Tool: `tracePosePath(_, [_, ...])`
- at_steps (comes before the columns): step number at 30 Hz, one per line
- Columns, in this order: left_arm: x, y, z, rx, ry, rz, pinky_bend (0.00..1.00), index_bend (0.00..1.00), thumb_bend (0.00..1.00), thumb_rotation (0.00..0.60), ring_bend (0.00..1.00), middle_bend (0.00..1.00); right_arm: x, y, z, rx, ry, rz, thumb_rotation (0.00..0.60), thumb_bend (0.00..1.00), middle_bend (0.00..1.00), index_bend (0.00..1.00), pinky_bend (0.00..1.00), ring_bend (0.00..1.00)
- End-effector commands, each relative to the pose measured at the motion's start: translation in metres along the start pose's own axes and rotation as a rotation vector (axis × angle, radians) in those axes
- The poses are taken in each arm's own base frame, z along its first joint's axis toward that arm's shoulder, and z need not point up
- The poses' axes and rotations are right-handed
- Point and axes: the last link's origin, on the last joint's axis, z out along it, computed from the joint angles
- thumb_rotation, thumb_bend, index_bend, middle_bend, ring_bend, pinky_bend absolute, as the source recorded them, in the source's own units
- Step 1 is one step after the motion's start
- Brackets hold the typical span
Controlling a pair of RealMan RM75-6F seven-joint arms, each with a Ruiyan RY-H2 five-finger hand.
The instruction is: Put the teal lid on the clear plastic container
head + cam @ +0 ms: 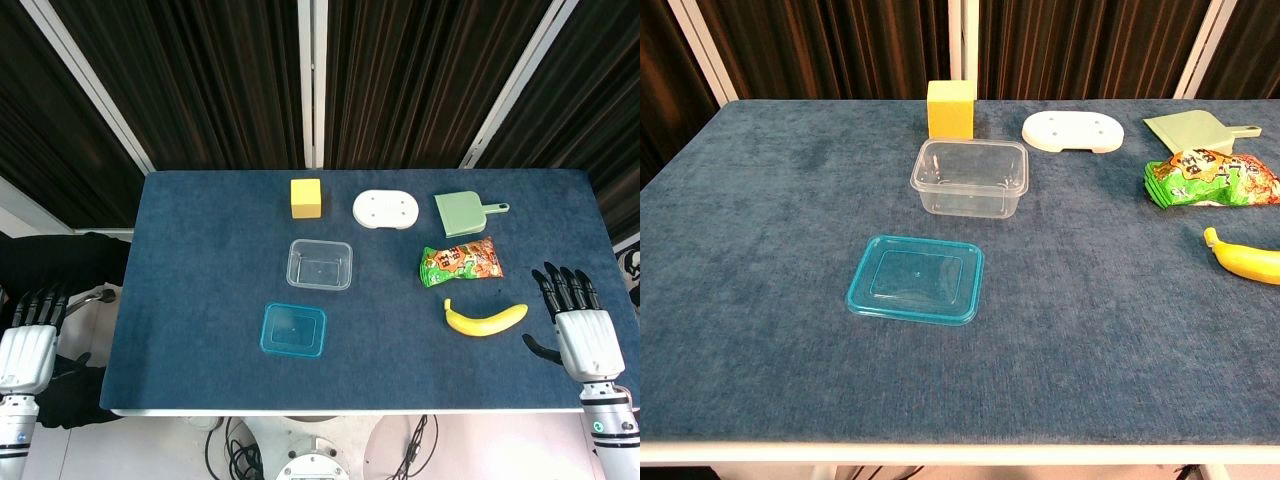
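Note:
The teal lid (294,330) (916,278) lies flat on the blue table, near its front edge. Just behind it stands the clear plastic container (320,264) (969,178), upright and with nothing in it. My left hand (28,345) hangs off the table's left edge, fingers straight and apart, holding nothing. My right hand (578,322) hovers over the table's right edge, fingers spread, holding nothing, beside the banana. Neither hand shows in the chest view.
A yellow block (306,198) (951,108) stands behind the container. To the right are a white tray (385,209) (1073,131), a green dustpan (465,213) (1200,129), a snack bag (460,262) (1210,180) and a banana (485,319) (1243,258).

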Motion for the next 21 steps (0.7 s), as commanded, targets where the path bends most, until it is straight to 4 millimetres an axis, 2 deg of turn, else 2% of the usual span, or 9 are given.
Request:
tracePosePath(1, [0.001,0.001,0.0,0.001,0.021,-0.005,0.01,0.03,0.0,0.6,0.0,0.03,-0.001,-0.001,0.003,0.002,-0.006,0.001,0.6,0.08,0.0,0.0,0.0,0.0])
tracePosePath(7, [0.003,0.003,-0.004,-0.006,0.034,0.0,0.01,0.03,0.0,0.6,0.0,0.03,-0.003,-0.001,0.005,0.023,-0.017,0.002,0.6,0.08,0.0,0.0,0.0,0.0])
tracePosePath(10, [0.004,0.005,-0.005,-0.012,0.041,-0.01,0.01,0.03,0.0,0.6,0.0,0.03,-0.01,-0.006,0.015,0.067,-0.045,0.003,0.6,0.08,0.0,0.0,0.0,0.0])
tracePosePath(16, [0.005,0.008,-0.005,-0.027,0.042,-0.03,0.01,0.03,0.0,0.6,0.0,0.03,-0.025,-0.033,0.052,0.181,-0.112,-0.009,0.6,0.08,0.0,0.0,0.0,0.0])
tracePosePath(21, [0.006,0.008,-0.001,-0.037,0.046,-0.032,0.01,0.03,0.0,0.6,0.0,0.03,-0.037,-0.08,0.103,0.306,-0.109,-0.024,0.6,0.08,0.0,0.0,0.0,0.0])
